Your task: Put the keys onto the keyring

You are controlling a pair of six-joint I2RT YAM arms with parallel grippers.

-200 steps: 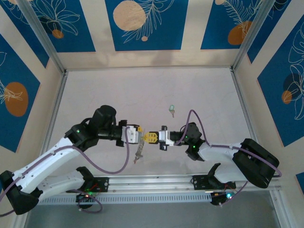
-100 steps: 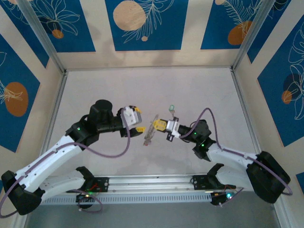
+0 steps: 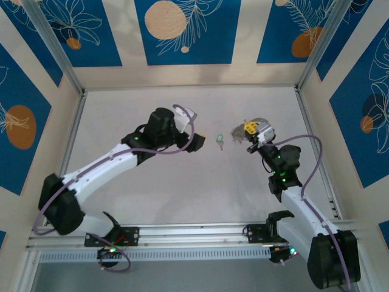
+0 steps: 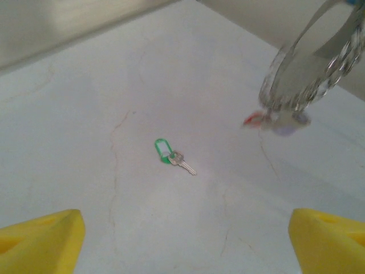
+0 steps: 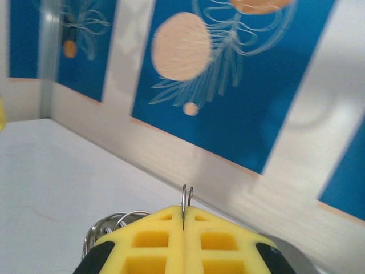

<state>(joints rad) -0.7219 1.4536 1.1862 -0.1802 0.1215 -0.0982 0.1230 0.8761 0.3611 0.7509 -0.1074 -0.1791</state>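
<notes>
The key [image 4: 171, 157], with its green head, is lying flat on the surface [image 4: 85, 114] between the two arms, loose and not in any container. The left end effector [image 4: 185, 237] is hovering above it with jaws spread wide, gripping nothing. The keyring [image 4: 308, 74] is hanging in the air beside the key, its red tag [image 4: 254, 120] dangling. The right end effector [image 5: 183, 222] is pinching the ring's wire with jaws fully closed. Judged step: picking up the key. The next move is calling for a descent centred on the small key and a grip on its head, leaving the hole free for threading.
</notes>
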